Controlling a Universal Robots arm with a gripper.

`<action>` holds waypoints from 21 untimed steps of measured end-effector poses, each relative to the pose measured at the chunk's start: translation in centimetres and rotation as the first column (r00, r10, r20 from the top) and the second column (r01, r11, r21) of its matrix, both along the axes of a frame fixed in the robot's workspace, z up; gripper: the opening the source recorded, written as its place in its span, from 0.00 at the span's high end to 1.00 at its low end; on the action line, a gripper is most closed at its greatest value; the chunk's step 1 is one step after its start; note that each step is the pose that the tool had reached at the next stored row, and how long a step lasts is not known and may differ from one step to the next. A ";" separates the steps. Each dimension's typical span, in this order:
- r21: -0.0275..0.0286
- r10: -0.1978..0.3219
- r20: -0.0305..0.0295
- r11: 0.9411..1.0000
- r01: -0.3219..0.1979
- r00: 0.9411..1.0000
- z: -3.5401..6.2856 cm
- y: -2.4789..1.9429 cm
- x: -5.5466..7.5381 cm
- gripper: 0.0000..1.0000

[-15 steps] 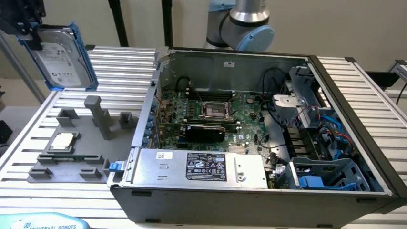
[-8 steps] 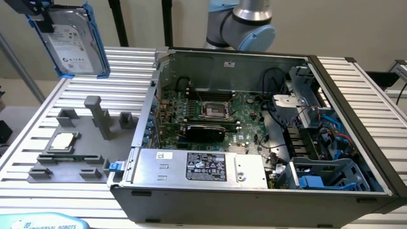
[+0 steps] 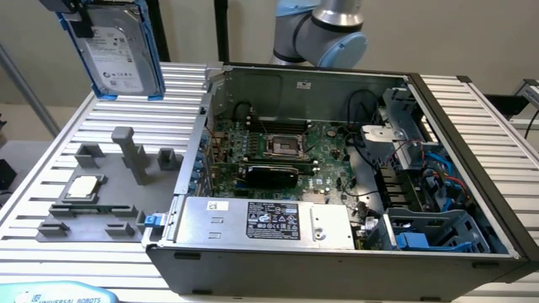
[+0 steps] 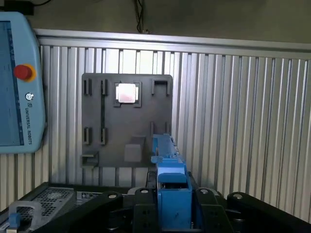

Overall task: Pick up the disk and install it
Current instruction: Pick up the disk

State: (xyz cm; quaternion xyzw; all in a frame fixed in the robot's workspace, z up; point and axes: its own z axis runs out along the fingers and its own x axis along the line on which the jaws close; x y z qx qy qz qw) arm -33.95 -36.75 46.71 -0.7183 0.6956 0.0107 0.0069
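Observation:
The disk [image 3: 122, 53] hangs upright in the air above the far corner of the slatted table at the exterior view's left, its white label facing the camera and its bright blue carrier frame around the edges. My gripper [image 3: 88, 7] grips it from above, shut on its top end. In the wrist view the blue carrier edge [image 4: 167, 162] runs out from between the black fingers [image 4: 141, 206] of my gripper [image 4: 172, 211], high over the grey fixture plate [image 4: 104, 141].
An open computer case [image 3: 471, 151] lies on the table, with motherboard [image 3: 278, 151], power supply [image 3: 261, 221] and a blue drive cage [image 3: 433, 230] near its front right. A small square chip [image 3: 82, 187] rests on the fixture plate [image 3: 113, 208]. A teach pendant [image 4: 17, 82] lies nearby.

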 end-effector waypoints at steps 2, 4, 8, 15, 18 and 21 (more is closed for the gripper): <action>0.000 0.000 0.000 1.000 0.000 1.000 0.21 -0.11 0.9 0.67; 0.001 0.000 0.000 1.000 0.000 1.000 0.43 -0.21 1.8 0.67; 0.001 0.000 0.000 1.000 0.000 1.000 0.95 -0.43 3.6 0.67; 0.002 0.000 -0.002 1.000 0.000 1.000 2.07 -0.92 6.8 0.67; 0.002 0.000 -0.002 1.000 0.000 1.000 2.33 -1.23 8.2 0.67; 0.002 0.000 -0.002 1.000 0.000 1.000 2.38 -1.62 9.6 0.67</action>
